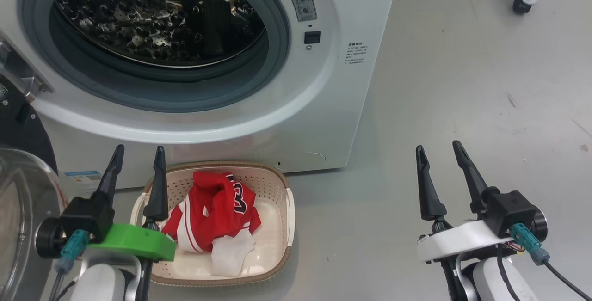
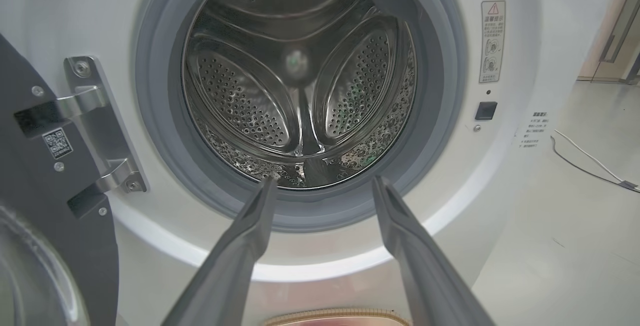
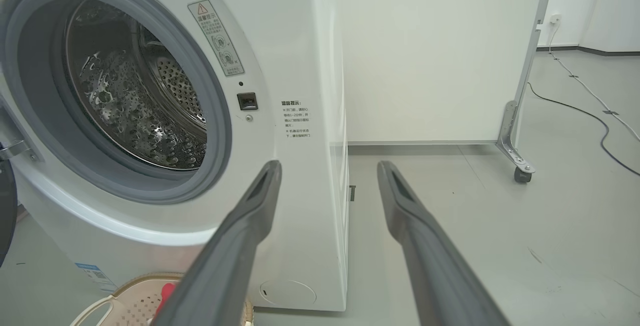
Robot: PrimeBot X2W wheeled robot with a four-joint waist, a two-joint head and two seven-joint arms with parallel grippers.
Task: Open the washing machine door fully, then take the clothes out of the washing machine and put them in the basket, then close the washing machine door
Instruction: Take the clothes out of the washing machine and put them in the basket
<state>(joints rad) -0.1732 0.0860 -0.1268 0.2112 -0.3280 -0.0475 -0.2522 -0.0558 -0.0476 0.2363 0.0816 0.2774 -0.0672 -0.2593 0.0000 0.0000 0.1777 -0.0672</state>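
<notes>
The clothes [image 1: 212, 213] lie in the basket [image 1: 279, 184] before the washing machine [image 1: 323, 107]. The washing machine door [image 1: 21, 190] stands open. The left gripper [image 1: 140, 148] and right gripper [image 1: 438, 146] are released, empty.

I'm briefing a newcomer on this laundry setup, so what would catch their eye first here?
The big white front-loading washing machine stands open at upper left, its shiny perforated steel drum exposed. On the grey floor before it, a cream perforated plastic basket holds a crumpled red jersey and a small white cloth.
</notes>
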